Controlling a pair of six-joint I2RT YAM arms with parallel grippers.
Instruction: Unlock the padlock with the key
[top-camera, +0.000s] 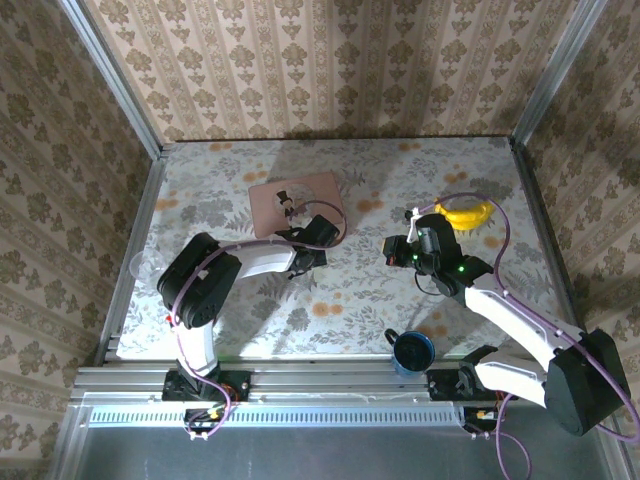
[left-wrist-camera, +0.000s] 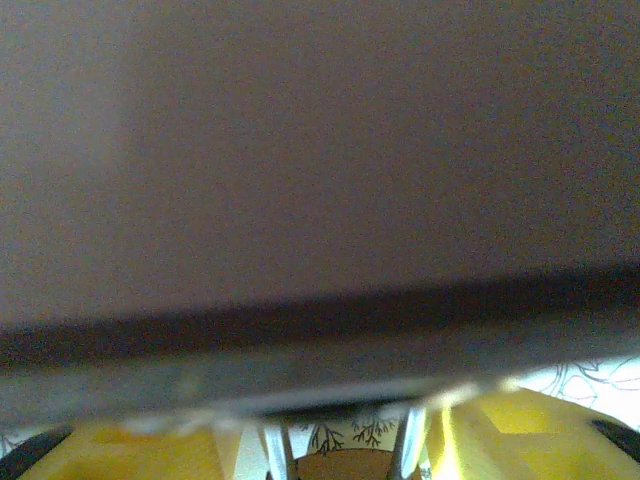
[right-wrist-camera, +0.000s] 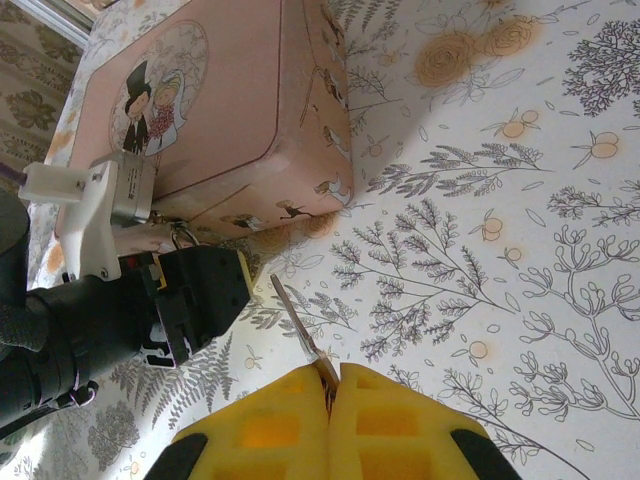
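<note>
Right wrist view, entries by size.
- Pink rectangular box, cartoon couple on lid: laid flat on table; could be shoved by hard thrust.
- Left gripper: set around small brass-bodied padlock with silvery shackle at box's near edge; clamped or not cannot be told.
- Right gripper: closed on thin silvery metal key; blade could be twisted in grip.
- Padlock: keyhole not seen, misalignment risked; if loosely held, would be knocked aside.
- Key: near padlock, not inserted.

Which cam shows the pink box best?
Right wrist: the pink box is sharp, with lid picture and side wall both visible. Top external shows it small, near edge overlapped by the left arm. Left wrist gives a blurred close-up, likely its wall.
</note>
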